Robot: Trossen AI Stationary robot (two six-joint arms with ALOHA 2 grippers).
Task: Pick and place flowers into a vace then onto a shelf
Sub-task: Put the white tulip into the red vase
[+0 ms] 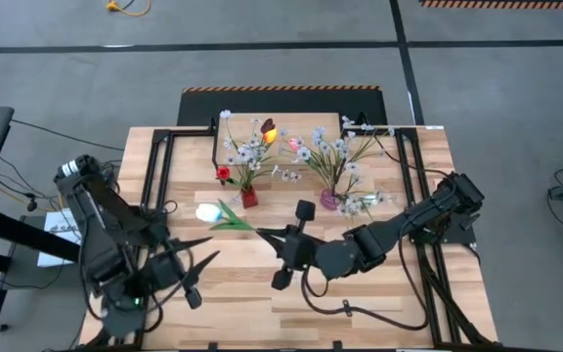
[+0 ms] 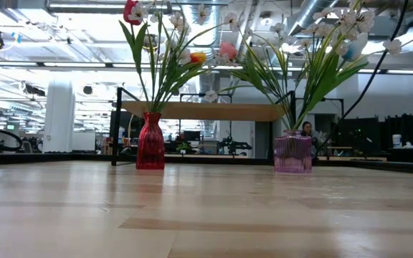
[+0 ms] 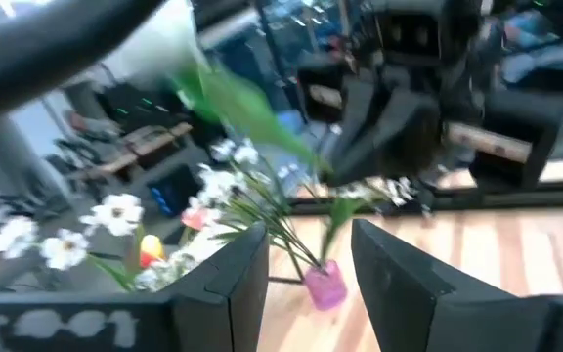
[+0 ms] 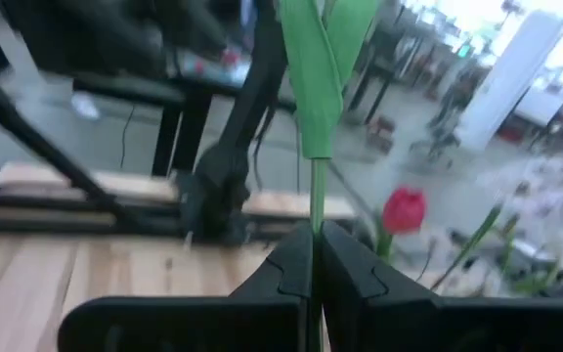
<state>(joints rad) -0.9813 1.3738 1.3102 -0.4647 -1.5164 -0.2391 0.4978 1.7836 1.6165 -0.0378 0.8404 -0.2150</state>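
1. A slatted light-wood bench stands on a grey floor; beyond it, in the low view, lies an open hall with ceiling ducts and lamps.
2. The shelf, a low light-wood board on dark legs, sits at the far middle of the bench.
3. In front of the shelf stand a red vase, on the left, and a pink vase, on the right. Both already carry flowers: white blossom sprays with red, orange and pink tulip heads.
4. The right pincer reaches leftward across the bench middle, on the near side of the vases. Its fingers are pressed together on the green stem of a white tulip; the right wrist view shows the stem pinched between the two pads.
5. The white tulip's head points left, away from the right pincer, near and to the left of the red vase.
6. The left pincer hovers over the near-left part of the bench, just nearer than the tulip, its fingers spread and holding nothing.
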